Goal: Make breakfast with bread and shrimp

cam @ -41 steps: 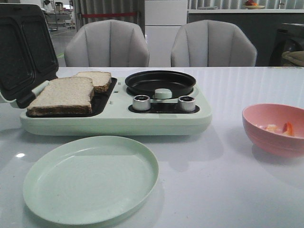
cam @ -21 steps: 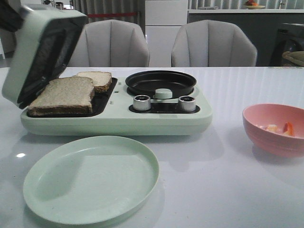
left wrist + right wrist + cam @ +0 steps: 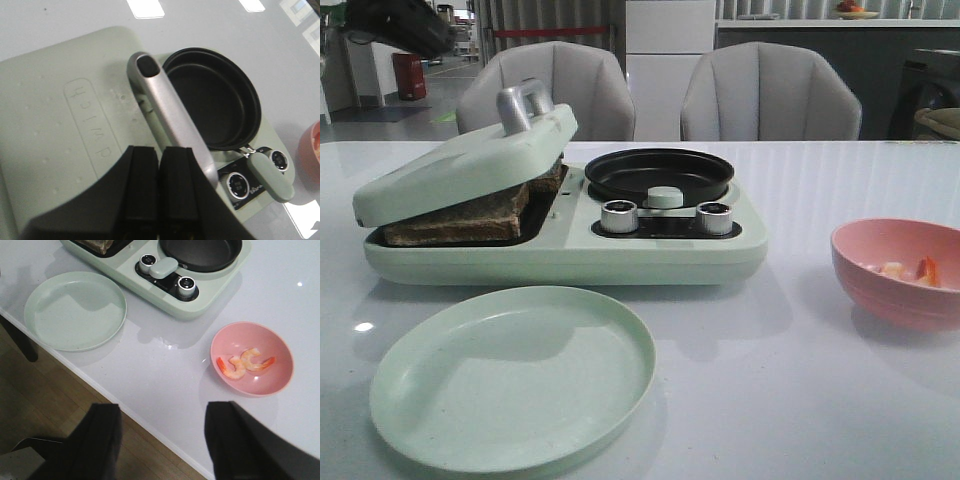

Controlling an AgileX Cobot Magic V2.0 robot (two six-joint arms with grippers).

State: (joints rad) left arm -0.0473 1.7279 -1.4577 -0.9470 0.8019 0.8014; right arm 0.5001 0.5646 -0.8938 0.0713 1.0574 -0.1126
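Note:
The bread (image 3: 460, 215) lies in the left tray of the pale green breakfast maker (image 3: 570, 255), and only its dark front edges show under the lowered lid (image 3: 460, 165). The lid rests tilted on the bread, its silver handle (image 3: 520, 105) sticking up. My left gripper (image 3: 159, 155) is shut and empty, hovering above the maker's left end, clear of the handle (image 3: 170, 115). Two shrimp (image 3: 245, 362) lie in the pink bowl (image 3: 280, 375) at the right. My right gripper (image 3: 162, 415) is open and empty, high over the table's near edge.
A black round pan (image 3: 658, 172) sits in the maker's right half behind two silver knobs (image 3: 617, 216). An empty pale green plate (image 3: 510, 375) lies in front of the maker. Two grey chairs stand behind the table. The left arm (image 3: 400, 25) is a dark shape at the top left.
The lid has swung down from fully open onto the bread, covering it. The left arm has moved rightward at the upper left. The bowl, plate and pan have not moved.

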